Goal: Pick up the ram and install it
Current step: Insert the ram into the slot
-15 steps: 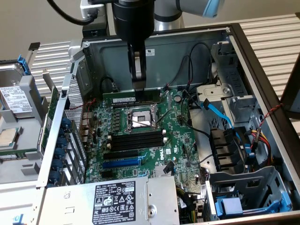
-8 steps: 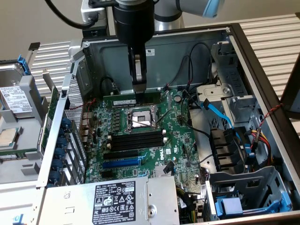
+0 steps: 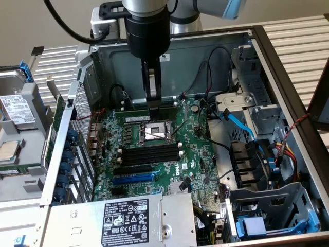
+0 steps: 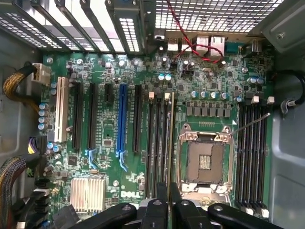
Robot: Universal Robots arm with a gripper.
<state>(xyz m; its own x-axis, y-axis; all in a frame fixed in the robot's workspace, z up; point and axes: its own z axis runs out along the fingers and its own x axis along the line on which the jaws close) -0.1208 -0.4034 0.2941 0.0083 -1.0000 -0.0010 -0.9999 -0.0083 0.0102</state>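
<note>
My gripper (image 3: 153, 105) hangs straight down into the open computer case, shut on the ram (image 3: 131, 110), a thin green stick held level above the motherboard (image 3: 198, 154). In the wrist view the ram (image 4: 170, 143) shows edge-on as a narrow strip running away from my gripper (image 4: 169, 202). It lines up along the edge of the black memory slots (image 4: 157, 143) beside the CPU socket (image 4: 206, 157). The ram hovers above the board, not seated in a slot. Those same black memory slots (image 3: 149, 154) lie in front of the CPU socket (image 3: 154, 131) in the exterior view.
A blue expansion slot (image 3: 132, 179) lies in front of the memory slots. More memory slots (image 4: 252, 152) sit on the socket's other side. The power supply (image 3: 123, 218) and drive cage (image 3: 267, 206) line the case front. Loose cables (image 3: 236, 123) hang at the exterior view's right.
</note>
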